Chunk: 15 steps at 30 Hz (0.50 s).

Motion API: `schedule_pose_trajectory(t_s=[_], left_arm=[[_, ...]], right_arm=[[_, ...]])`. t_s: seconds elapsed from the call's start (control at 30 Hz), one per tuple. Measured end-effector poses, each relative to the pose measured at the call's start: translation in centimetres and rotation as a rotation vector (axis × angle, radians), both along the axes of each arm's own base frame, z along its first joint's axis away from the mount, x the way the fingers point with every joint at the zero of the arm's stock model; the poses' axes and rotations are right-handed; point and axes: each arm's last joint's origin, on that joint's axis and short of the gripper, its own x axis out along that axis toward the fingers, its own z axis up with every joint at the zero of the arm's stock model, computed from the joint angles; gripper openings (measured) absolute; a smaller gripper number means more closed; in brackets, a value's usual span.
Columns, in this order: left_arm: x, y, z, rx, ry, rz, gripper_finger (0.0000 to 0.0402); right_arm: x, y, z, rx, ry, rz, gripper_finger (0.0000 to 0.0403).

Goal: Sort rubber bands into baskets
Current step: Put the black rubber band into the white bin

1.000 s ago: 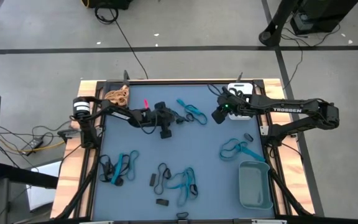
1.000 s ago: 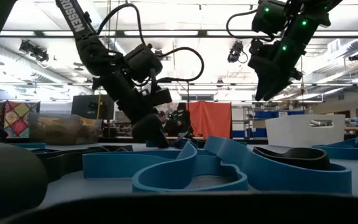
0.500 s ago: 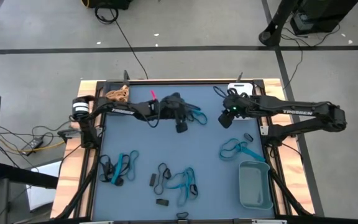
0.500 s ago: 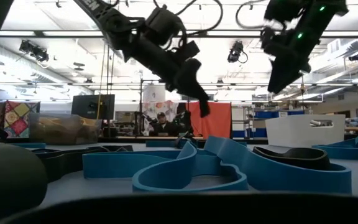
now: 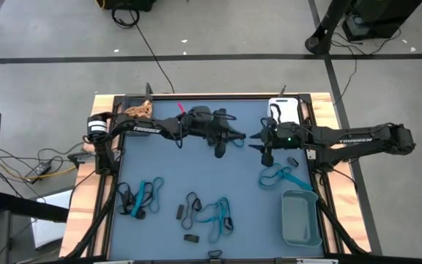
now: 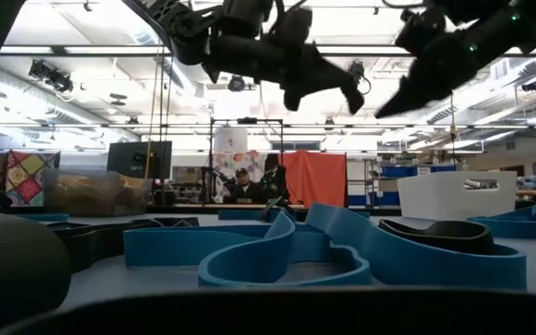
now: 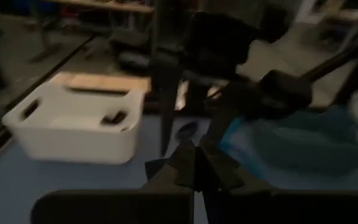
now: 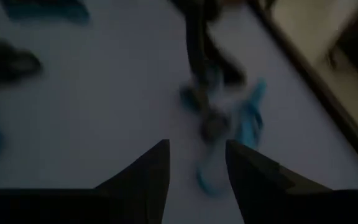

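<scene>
Left gripper, lifted over the far-centre of the table w/ jaws pinched shut on a black rubber band, is seen tip-to-tip w/ the right gripper, whose fingers stand part-open and empty. A hand-off or carry to the white basket at far right is judged under way; next, the band must be brought over that basket & let go. Band's long axis appears to run left-right, though this can't be told for sure.

Grey concrete floor crossed by dark tape lines, with black cables trailing to the table's far edge. Beyond the table: a hall lit by ceiling strip lights, an orange-red screen at centre, a patterned quilt far left.
</scene>
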Motion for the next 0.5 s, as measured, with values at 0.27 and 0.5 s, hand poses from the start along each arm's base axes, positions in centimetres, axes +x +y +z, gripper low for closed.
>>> schedule_pose_trajectory(t_s=[0.27,0.5], left_arm=[[0.0,-0.1,0.3,-0.008,-0.031,-0.035,0.0014],[0.2,-1.0,0.6,-0.031,-0.063,-0.095,0.0014]], right_arm=[[0.6,0.2,0.8,0.023,-0.141,0.075,0.0169],[1.4,0.0,0.6,0.017,-0.157,0.064,0.0154]])
